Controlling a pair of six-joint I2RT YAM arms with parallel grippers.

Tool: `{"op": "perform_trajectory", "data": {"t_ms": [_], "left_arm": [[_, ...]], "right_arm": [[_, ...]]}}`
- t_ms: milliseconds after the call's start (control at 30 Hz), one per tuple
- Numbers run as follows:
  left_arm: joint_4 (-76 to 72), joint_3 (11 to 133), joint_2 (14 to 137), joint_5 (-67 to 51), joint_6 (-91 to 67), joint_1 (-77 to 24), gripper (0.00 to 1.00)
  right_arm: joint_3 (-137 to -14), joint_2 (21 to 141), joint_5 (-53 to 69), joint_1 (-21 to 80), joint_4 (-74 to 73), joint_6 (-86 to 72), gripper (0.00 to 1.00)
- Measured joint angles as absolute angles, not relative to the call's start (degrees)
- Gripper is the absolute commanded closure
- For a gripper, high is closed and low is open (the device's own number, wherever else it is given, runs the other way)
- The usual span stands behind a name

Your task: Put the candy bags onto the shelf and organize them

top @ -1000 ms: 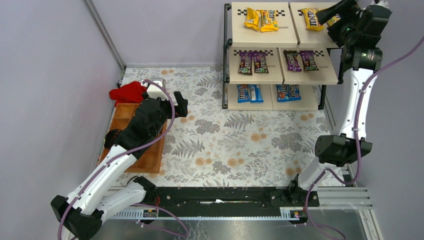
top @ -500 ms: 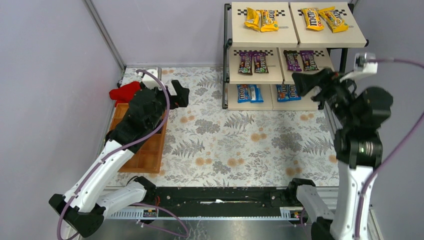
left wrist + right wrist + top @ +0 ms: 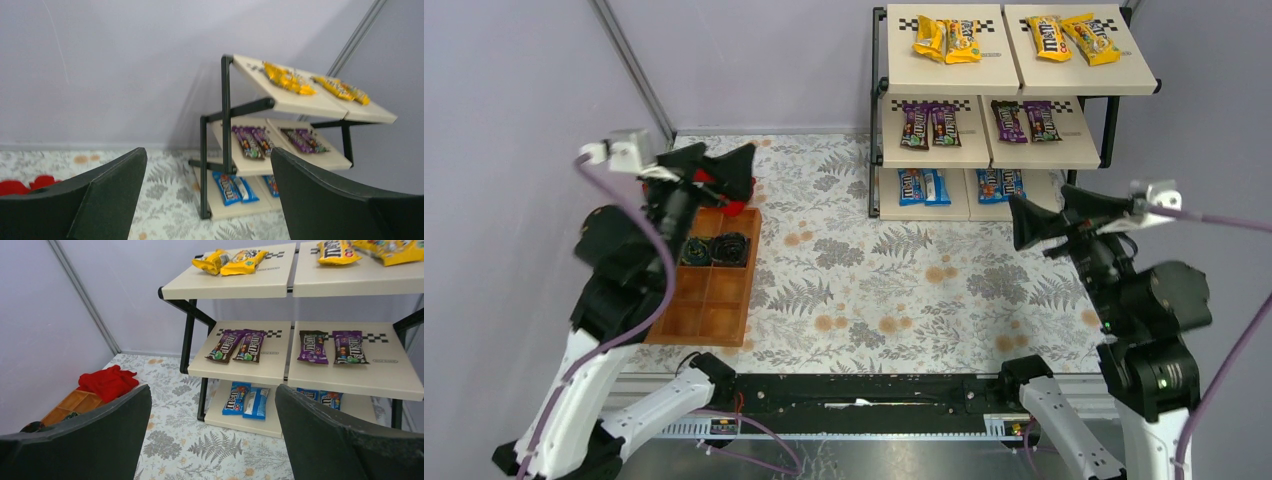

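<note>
Three-tier shelf (image 3: 944, 78) at the far right corner of the tabletop (image 3: 904, 290) holds twelve glossy candy bags (image 3: 946, 40): four yellow, four purple-brown, four blue. Left fingers (image 3: 100, 200) and right fingers (image 3: 90, 440) spread open, empty

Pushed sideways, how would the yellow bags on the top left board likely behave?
Probably floppy: the yellow bags look crumpled and puffy rather than flat. Their glossy wrap suggests they would slide easily. Likely light, being small against the board.
</note>
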State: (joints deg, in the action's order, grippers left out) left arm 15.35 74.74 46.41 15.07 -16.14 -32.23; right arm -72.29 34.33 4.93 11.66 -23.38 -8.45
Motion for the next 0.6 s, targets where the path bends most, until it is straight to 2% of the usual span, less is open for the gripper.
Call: {"op": "perform_trajectory", "data": {"t_ms": [233,600], "left_arm": [[10.63,74.78,38.13,16.49,-12.53,-32.23,0.01],[9.89,74.89,38.37,17.63,-8.93,-32.23,0.01]], "right_arm": [[-70.89,27.24,-1.98,14.70,-23.22,-7.03,0.00],[-70.81,28.88,-6.39,14.70,-24.12,-8.84,0.00]]}}
